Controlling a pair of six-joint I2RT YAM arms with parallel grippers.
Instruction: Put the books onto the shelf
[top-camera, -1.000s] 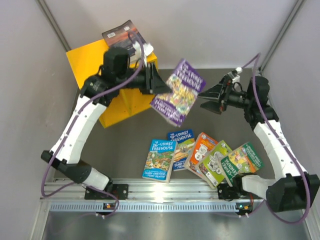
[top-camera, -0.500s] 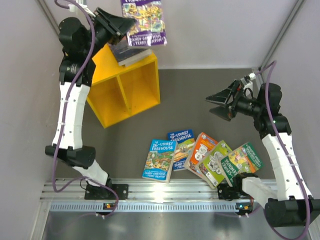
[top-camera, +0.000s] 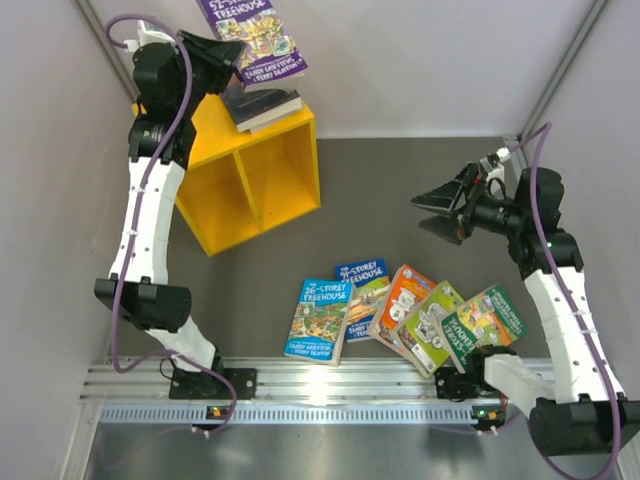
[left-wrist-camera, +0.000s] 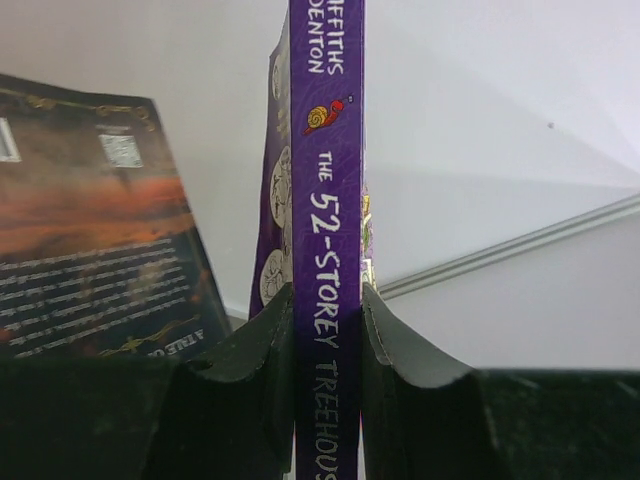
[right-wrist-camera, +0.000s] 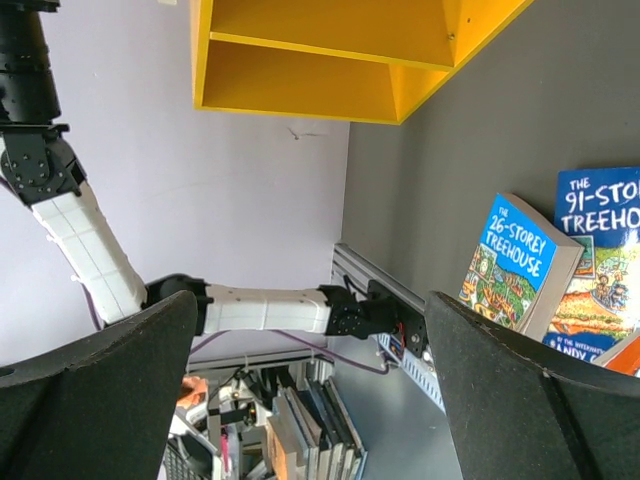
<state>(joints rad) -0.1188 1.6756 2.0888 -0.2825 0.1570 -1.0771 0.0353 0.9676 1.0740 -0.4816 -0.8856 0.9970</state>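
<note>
**Top view.** The left gripper (top-camera: 218, 52), raised at 11 o'clock above the yellow shelf (top-camera: 300, 160), pinches a purple paperback (top-camera: 252, 30) titled "52-Storey Treehouse", its cover turned to the camera. A dark-covered book (top-camera: 262, 105) rests on the shelf's far edge at the 1 o'clock corner. The shelf is a smooth, box-shaped cubby with two square compartments split by a central divider. At 6 o'clock on the matte grey table (top-camera: 400, 180), five thick glossy paperbacks lie fanned and overlapping: "26-Storey Treehouse" (top-camera: 320, 320), "91-Storey Treehouse" (top-camera: 365, 288), an orange book (top-camera: 402, 305), a lime book (top-camera: 430, 325) and a green book (top-camera: 485, 322). The right gripper (top-camera: 440, 212) hangs at 3 o'clock, well above the table, with its jaws spread wide and nothing between them.

**Left wrist view.** Only here is the grip legible. Two black fingers (left-wrist-camera: 255, 350) press on either side of the upright purple spine, which bears white lettering and a red snail. At 9 o'clock is the dark book's printed back cover.

**Right wrist view.** Only here does the pale page block of "26-Storey Treehouse" show, at 4 o'clock. The shelf's flat yellow panels lie at 12 o'clock.
</note>
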